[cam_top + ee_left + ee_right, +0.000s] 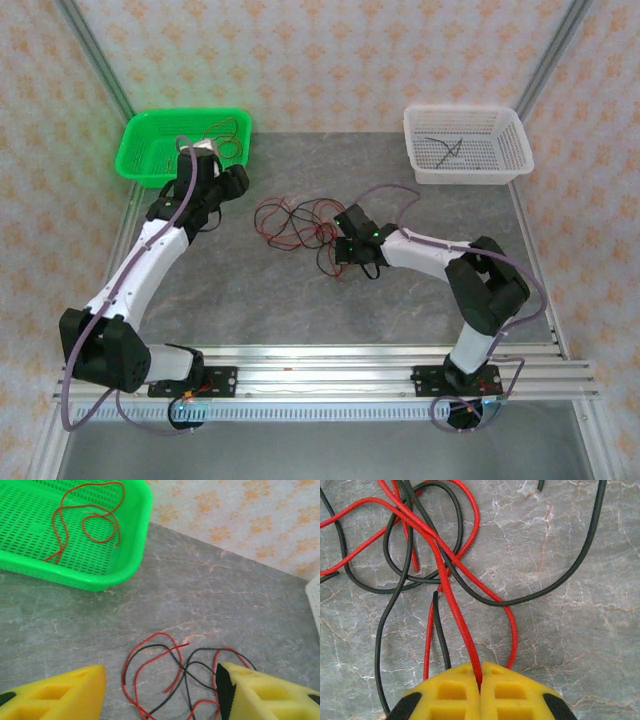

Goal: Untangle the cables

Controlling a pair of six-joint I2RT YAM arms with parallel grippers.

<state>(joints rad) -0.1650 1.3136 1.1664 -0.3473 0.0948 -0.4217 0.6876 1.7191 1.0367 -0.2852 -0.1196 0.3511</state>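
One red cable [461, 625] is clamped in my right jaws, my left jaws apart, and pulling hard could cinch the tangle [300, 224] into a knot.

Red & black, intermixed: thin curly cables [445, 575]. Bright green: perforated plastic basket [135, 555]. White: mesh-walled plastic basket [465, 172]. Grey w/ pale veining: stone-look tabletop [570, 645]. Peach w/ orange floral repeat: papered wall [330, 60]. Yellow fingers, black trim: left gripper [161, 670], right gripper [480, 672].
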